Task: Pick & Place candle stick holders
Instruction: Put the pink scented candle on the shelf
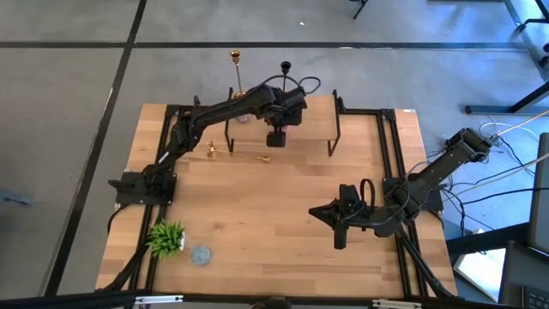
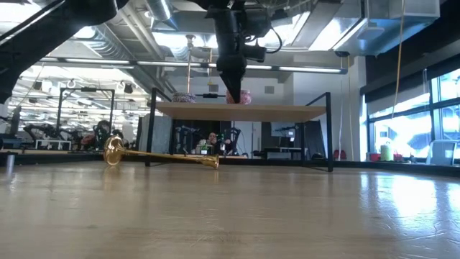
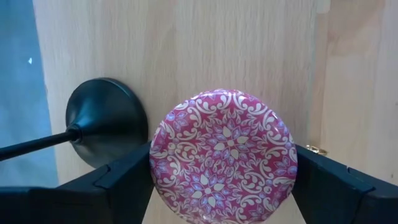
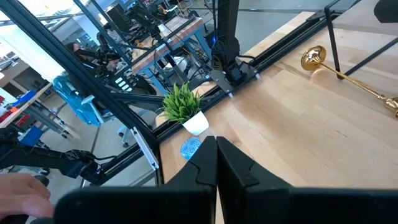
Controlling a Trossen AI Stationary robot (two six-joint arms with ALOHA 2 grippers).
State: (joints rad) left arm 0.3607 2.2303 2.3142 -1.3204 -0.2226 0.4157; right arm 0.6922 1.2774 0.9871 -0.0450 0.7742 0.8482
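Observation:
On the raised wooden shelf (image 1: 313, 129) at the far side, a gold candle stick holder (image 1: 235, 70) and a black one (image 1: 286, 73) stand on their round bases. Another gold one (image 1: 238, 155) lies on its side on the table in front of the shelf. My left gripper (image 3: 224, 180) points down over the shelf, open. Its fingers stand on either side of a round pink patterned tin (image 3: 224, 155) that stands beside the black holder's base (image 3: 106, 121). My right gripper (image 1: 343, 225) hangs shut above the table's right part, with nothing in it. My left gripper comes from above with its fingers (image 3: 124, 180) right at two opposite edges of the pink tin (image 3: 155, 155), which stands on the shelf. I cannot tell whether they touch it.
A small green plant (image 1: 167, 236) and a blue-grey disc (image 1: 200, 255) sit at the near left corner. The shelf stands on thin black legs (image 2: 330, 129). A black frame runs along the table's sides. A person's hand (image 4: 18, 186) shows beyond the table.

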